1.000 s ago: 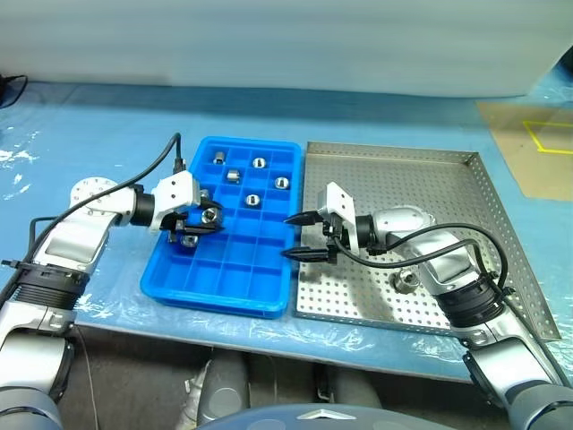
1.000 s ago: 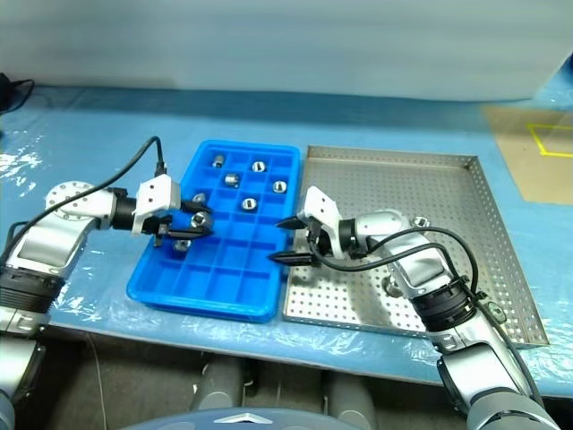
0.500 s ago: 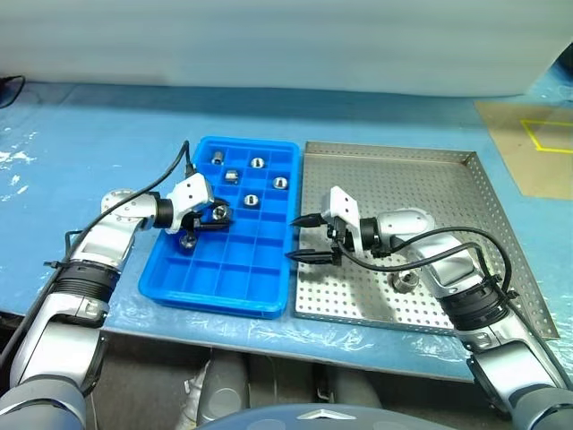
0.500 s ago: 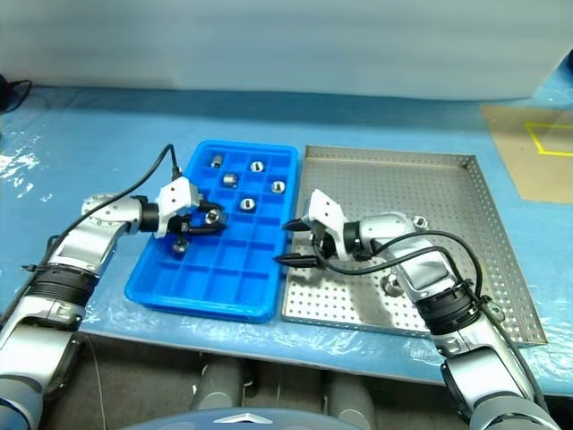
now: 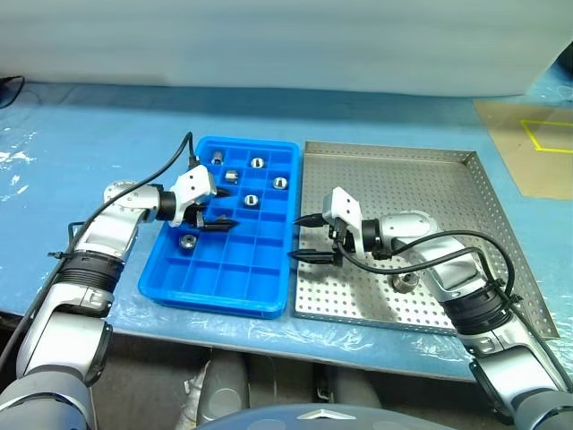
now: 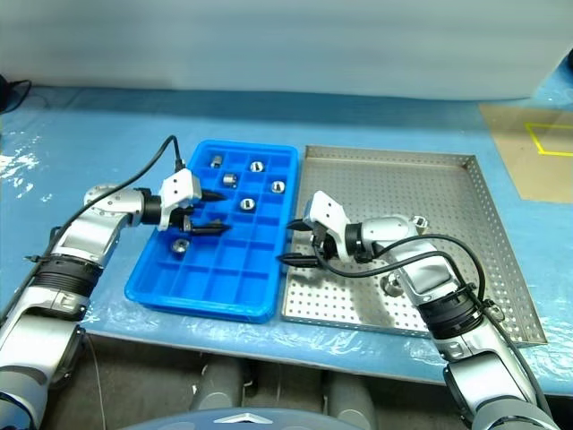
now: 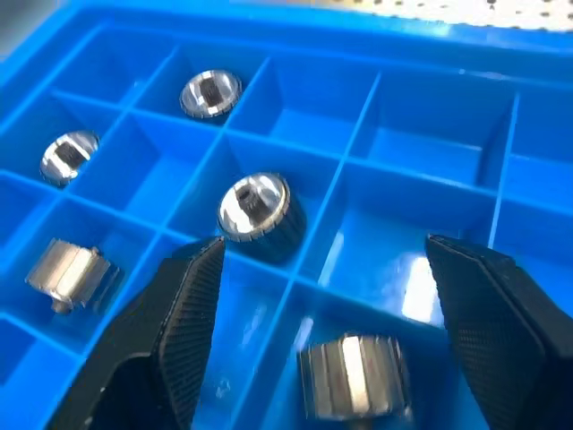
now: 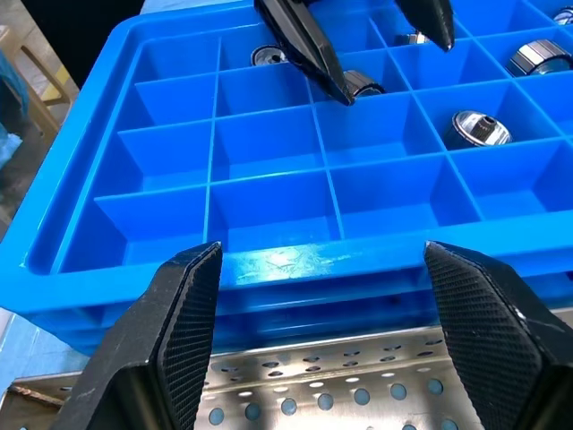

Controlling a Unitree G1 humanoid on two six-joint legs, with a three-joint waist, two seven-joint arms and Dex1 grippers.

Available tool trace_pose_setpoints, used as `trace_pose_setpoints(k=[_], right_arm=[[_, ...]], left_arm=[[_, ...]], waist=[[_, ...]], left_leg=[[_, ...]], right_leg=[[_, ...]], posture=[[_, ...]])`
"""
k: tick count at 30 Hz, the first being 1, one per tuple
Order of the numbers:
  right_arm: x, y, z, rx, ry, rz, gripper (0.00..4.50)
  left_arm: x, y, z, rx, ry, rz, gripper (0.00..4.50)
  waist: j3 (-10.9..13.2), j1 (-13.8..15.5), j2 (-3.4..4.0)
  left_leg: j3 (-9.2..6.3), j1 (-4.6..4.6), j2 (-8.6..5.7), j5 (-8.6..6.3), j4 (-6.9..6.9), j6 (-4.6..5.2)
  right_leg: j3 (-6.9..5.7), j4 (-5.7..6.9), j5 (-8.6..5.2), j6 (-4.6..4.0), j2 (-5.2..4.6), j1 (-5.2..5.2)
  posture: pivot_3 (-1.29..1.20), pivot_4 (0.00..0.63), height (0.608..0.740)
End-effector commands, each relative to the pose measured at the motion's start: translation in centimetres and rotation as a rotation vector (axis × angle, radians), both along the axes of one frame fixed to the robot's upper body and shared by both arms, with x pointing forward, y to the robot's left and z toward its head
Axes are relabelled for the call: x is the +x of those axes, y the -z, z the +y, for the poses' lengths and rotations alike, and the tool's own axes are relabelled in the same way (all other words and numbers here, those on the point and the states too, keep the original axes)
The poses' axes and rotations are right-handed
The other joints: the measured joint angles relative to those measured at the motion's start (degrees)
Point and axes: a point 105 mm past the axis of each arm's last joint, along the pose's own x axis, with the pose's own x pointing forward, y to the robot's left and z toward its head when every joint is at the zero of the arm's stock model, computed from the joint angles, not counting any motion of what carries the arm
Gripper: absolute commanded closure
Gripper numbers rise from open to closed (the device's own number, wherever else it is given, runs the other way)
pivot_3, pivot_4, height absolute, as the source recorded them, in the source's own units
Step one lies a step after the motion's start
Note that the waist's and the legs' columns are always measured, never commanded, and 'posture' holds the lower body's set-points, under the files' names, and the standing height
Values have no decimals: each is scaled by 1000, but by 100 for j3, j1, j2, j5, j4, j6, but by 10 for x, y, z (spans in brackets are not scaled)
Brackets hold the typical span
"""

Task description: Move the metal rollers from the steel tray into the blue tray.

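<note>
- Left gripper (image 5: 215, 210) hangs spread and empty over the blue tray (image 5: 235, 296); a metal roller (image 7: 352, 376) lies in the compartment just beneath.
- Right gripper (image 5: 306, 237), spread and empty, sits at the steel tray's (image 5: 466, 188) edge; another roller (image 5: 406, 282) lies behind it.

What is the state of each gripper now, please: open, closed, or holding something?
Left gripper: open, holding nothing, over the blue tray.
Right gripper: open, holding nothing, at the edge of the steel tray.
</note>
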Motion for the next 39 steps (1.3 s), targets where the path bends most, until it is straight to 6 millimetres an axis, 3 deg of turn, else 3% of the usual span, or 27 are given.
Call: trace_pose_setpoints(k=[1,4,6,14,19,25,30,33,39], right_arm=[[1,-13,-2,28,10,-52,818],[2,-13,-3,29,22,-57,818],[3,-12,-3,31,30,-60,818],[-2,-9,-13,50,122,-65,818],[-3,-9,-18,53,171,-74,818],[-4,-12,-27,50,229,-86,818],[-9,-15,-43,54,323,-94,818],[-11,-19,-65,50,416,-108,818],[-30,-21,-107,11,596,-117,818]], left_arm=[[13,-49,2,-98,-46,-137,713],[27,-64,11,-127,-118,-179,713],[27,-62,11,-125,-115,-162,713],[-13,-23,4,-128,-31,23,713],[-19,-27,-52,-199,94,-14,713],[-2,-51,-119,-272,209,-117,713],[13,-39,-140,-180,284,-134,713],[17,-25,-145,-98,333,-122,713],[18,-18,-173,-69,390,-104,713]], waist=[[0,-1,0],[0,-4,0],[0,-12,0],[0,-112,0],[0,-80,0],[1,-184,-4],[-3,-357,-2],[-3,-472,-2],[-3,-507,-2]], left_leg=[[0,-1,0,0,1,0],[0,1,-1,0,1,-1],[0,2,-1,1,2,-2],[7,-8,0,-3,-9,4],[15,-4,-2,-4,3,6],[20,2,-4,-3,17,5],[14,4,-11,-4,15,10],[8,2,-14,-10,14,41],[11,-7,-13,-26,19,69]], right_leg=[[0,1,0,0,0,0],[-1,2,0,0,0,1],[-1,2,0,0,0,2],[-2,-5,-2,-3,5,-11],[-8,-10,-3,-4,-5,11],[-2,-3,13,2,-8,21],[4,-15,13,4,6,19],[8,-19,14,6,13,16],[9,-42,14,6,10,19]], posture=[[1,150,740],[-16,150,740],[-35,150,740],[-139,150,740],[-177,150,740],[-258,150,740],[-354,150,740],[-415,150,740],[-551,150,740]])
